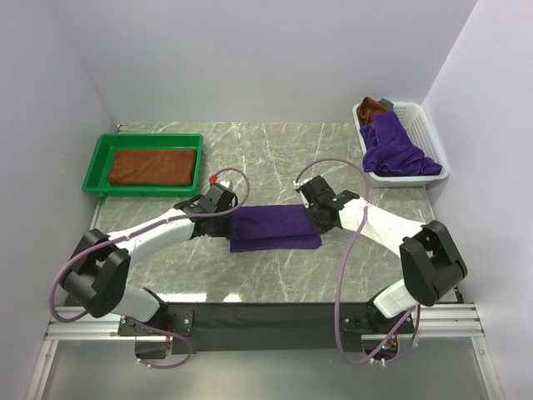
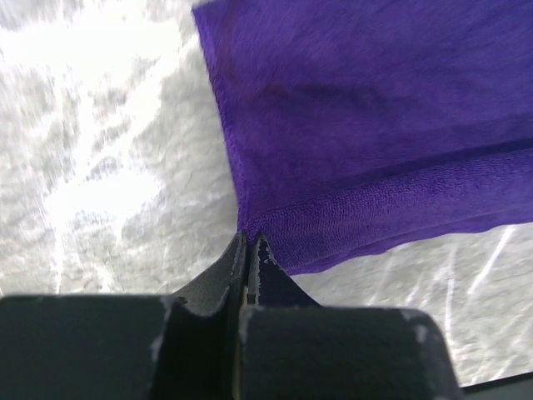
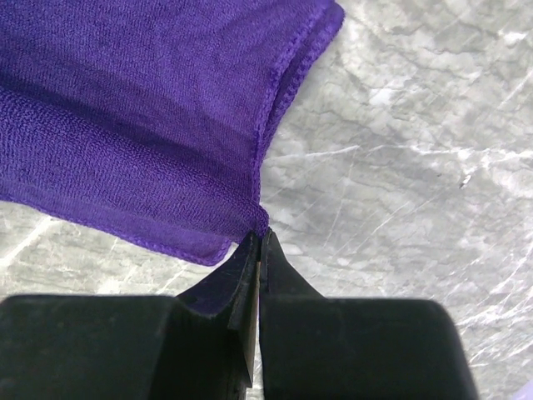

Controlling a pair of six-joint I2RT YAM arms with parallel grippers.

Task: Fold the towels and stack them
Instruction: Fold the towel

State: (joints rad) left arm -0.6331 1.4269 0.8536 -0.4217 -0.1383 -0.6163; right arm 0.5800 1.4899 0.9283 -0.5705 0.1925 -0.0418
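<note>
Soft, even light is filling the overhead view, leaving only faint shadows on the table (image 1: 275, 150). In the left wrist view, glare is washing out the marble at upper left, which is looking blurred. The purple towel (image 3: 125, 125) is showing sharp weave in the right wrist view.

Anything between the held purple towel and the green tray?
Nothing visible. Bare table lies between the purple towel and the tray; only the left end effector, pinching the towel's edge, sits on that side. A brown towel already lies in it.
</note>
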